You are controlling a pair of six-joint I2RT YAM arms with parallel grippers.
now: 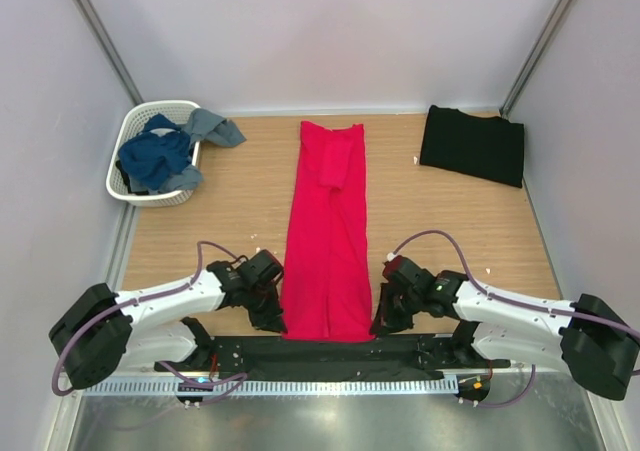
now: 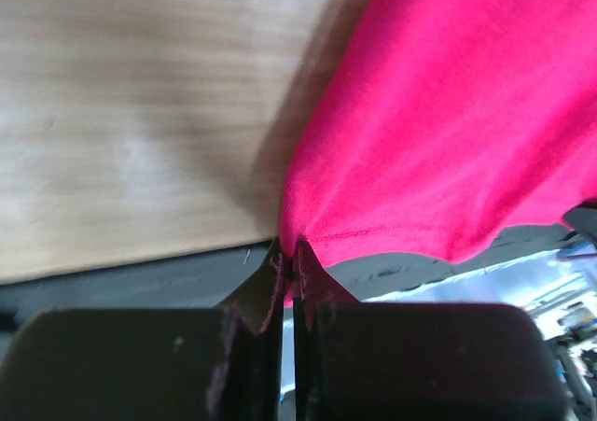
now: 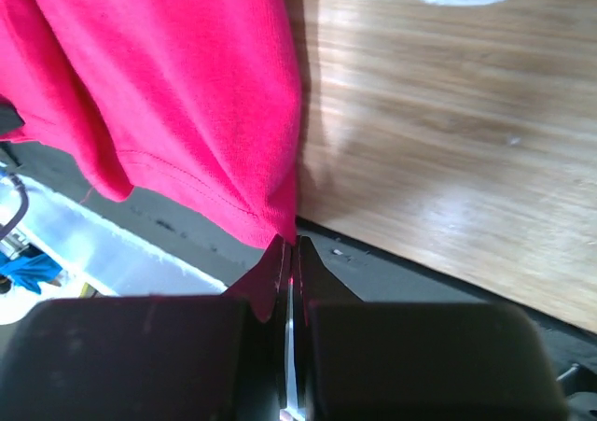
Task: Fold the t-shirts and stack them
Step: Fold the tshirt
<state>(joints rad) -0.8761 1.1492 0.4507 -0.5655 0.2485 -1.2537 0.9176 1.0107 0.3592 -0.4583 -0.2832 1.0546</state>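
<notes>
A crimson red t-shirt lies as a long narrow strip down the middle of the table, its sleeves folded in. My left gripper is shut on the near left corner of the red t-shirt; cloth is pinched between the fingertips. My right gripper is shut on the near right corner of the red t-shirt, at the hem beside the fingertips. A black t-shirt lies folded at the far right.
A white lattice basket with blue and grey clothes stands at the far left, a grey piece hanging over its rim. A dark strip and a metal rail run along the table's near edge. Grey walls close in on three sides.
</notes>
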